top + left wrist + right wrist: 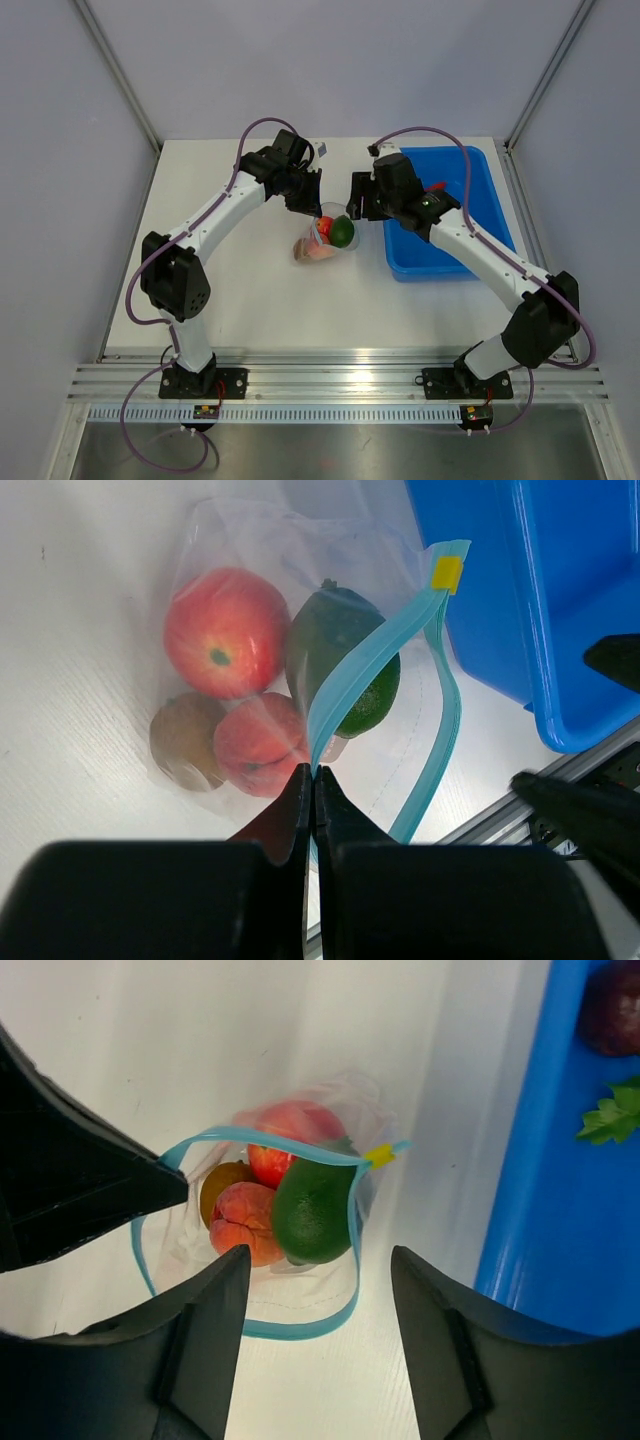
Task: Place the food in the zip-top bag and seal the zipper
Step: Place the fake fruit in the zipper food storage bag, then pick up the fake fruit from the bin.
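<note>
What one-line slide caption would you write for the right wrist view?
Open right gripper above the zip-top bag, whose zipper the left gripper pinches open, with food inside.

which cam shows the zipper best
Right wrist: it looks down into the zip-top bag, the zipper an open loop around the food. Left wrist shows both sides of it, one pinched in the left gripper. Top external barely shows it.

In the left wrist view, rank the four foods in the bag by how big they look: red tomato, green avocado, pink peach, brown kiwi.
1 and 2, too alike to rank: green avocado and red tomato; the zipper strip crosses the avocado.
3. pink peach
4. brown kiwi, partly behind the peach
</note>
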Controlling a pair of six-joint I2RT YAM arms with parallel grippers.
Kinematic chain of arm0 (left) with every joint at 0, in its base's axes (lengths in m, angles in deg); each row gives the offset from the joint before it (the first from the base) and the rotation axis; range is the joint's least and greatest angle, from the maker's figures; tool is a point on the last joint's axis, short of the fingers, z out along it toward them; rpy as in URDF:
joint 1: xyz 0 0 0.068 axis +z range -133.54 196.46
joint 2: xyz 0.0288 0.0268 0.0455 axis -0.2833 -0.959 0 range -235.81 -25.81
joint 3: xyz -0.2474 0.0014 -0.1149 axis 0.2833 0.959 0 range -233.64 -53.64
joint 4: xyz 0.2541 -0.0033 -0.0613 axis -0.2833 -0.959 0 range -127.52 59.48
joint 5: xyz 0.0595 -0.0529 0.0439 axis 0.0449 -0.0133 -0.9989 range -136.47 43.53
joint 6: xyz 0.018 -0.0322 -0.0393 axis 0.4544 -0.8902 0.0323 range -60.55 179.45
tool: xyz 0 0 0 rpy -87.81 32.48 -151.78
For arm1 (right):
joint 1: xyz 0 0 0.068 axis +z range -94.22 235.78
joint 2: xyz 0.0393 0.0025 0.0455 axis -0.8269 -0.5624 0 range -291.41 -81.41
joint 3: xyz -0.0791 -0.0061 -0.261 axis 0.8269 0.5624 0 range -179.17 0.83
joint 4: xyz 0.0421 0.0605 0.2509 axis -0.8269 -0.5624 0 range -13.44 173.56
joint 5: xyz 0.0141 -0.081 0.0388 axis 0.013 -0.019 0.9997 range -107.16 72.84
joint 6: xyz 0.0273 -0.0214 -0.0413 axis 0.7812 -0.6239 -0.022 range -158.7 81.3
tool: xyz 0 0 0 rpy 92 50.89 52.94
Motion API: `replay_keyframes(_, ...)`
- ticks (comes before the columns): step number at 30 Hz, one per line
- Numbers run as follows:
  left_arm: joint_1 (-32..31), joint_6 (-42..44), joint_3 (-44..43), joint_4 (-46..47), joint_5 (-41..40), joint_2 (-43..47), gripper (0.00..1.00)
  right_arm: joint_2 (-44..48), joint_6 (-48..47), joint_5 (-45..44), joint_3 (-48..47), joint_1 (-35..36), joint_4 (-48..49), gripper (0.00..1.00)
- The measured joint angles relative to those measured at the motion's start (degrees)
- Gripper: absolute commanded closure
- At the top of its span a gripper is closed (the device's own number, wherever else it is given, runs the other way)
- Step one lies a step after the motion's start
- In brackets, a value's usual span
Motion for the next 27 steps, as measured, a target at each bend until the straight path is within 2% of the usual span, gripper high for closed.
replay_keyframes(3, 0.0, 0.02, 0.0, 0.02, 0.0, 0.0, 1.0, 0.85, 0.72, -0.28, 0.92, -1.64, -0.5, 0.42)
replay_keyframes(4, 0.0, 0.02, 0.0, 0.0, 0.0, 0.0, 1.0, 0.9, 0.94, -0.31, 1.25, -2.43, -0.61, 0.46)
replay_keyframes(8, 0.0, 0.04, 0.02, 0.02, -0.02, 0.0, 1.0, 1.03, 2.69, 0.33, 3.28, -6.91, -1.2, 0.53)
replay_keyframes(14, 0.0, 0.04, 0.24, 0.07, -0.02, 0.0, 1.0, 2.01, 4.7, 2.38, 6.45, -15.23, -1.73, 0.54)
replay_keyframes(19, 0.0, 0.04, 0.46, 0.09, -0.02, 0.0, 1.0, 2.25, 4.76, 2.89, 6.45, -15.45, -1.7, 0.54)
replay_keyframes(20, 0.0, 0.04, 0.46, 0.11, 0.0, 0.0, 1.0, 2.23, 4.76, 2.91, 6.45, -15.56, -1.7, 0.53)
replay_keyframes(24, 0.0, 0.04, 0.46, 0.09, 0.0, 0.0, 1.0, 1.31, 4.87, 3.48, 6.16, -17.51, -1.31, 0.34)
replay_keyframes(27, 0.0, 0.07, 0.46, 0.11, 0.02, 0.0, 1.0, -3.28, 4.52, 4.2, 3.26, -20.57, -1.14, 0.29)
